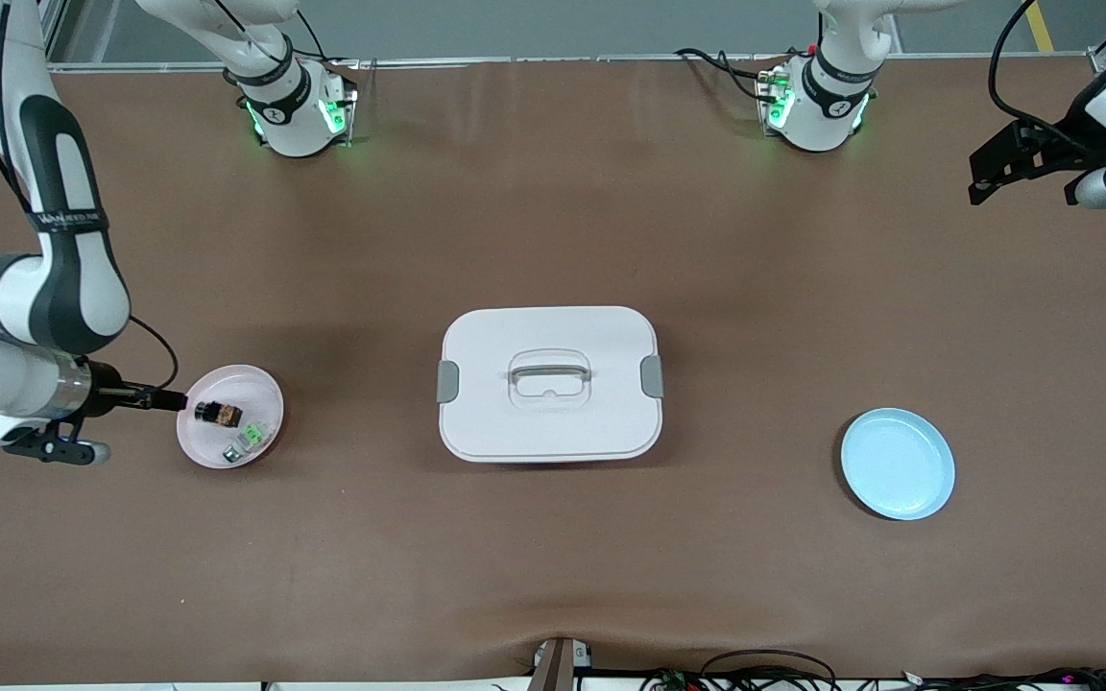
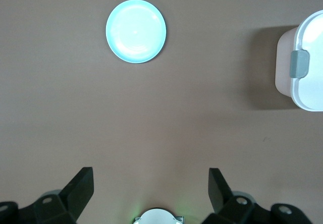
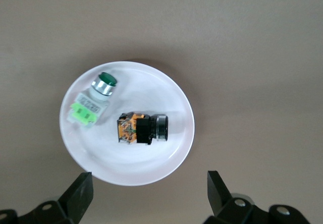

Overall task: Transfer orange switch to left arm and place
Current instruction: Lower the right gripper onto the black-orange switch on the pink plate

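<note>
Orange switch (image 3: pixel 143 128) lies on its side in the pink plate (image 1: pixel 265 382), near the bench edge at my right arm's end, just beside a green-and-clear component (image 3: pixel 92 103) on the same plate; the two appear apart, though the front view is too coarse to be sure. My right gripper (image 3: pixel 146 196) hovers over the plate's rim, fingers spread wide and holding nothing. My left gripper (image 2: pixel 150 191) waits high over the bench at my left arm's end, toward the edge where the bases stand; its fingers are likewise wide open and empty. The blue plate (image 1: pixel 898 464) sits bare near that end. The box (image 1: pixel 549 383) stands in the middle of the bench, between the two plates.

Risks, as I judge them: the switch is small and rounded, so my pads could pinch it off-centre and roll it away, or nudge the green component. A low carry toward the handover could strike the box lid.
</note>
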You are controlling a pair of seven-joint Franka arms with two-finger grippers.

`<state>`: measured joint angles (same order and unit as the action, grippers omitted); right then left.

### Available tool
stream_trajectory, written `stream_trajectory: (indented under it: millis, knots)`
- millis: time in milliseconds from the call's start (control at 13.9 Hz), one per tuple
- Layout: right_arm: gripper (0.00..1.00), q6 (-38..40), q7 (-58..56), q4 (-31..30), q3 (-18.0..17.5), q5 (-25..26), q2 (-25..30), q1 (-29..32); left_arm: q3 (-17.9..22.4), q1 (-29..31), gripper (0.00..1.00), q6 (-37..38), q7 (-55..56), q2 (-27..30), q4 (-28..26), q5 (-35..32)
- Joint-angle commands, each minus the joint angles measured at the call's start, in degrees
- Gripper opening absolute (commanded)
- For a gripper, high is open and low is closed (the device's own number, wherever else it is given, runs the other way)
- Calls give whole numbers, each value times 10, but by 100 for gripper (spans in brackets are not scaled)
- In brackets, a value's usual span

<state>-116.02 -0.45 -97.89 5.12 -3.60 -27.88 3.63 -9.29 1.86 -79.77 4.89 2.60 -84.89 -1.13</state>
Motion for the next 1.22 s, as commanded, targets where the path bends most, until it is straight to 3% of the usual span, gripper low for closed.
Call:
stream_trajectory:
  millis: [0, 359, 1150]
  knots:
    - [100, -32, 4, -1, -5, -15, -29, 8, -6, 2, 100, 4, 6, 0, 1, -11]
    - [100, -74, 5, -1, -5, -46, -67, 3, -6, 2, 100, 1, 7, -7, 1, -12]
    - [100, -106, 12, -11, -5, -25, -89, -18, -6, 4, 100, -1, 13, -3, 1, -9]
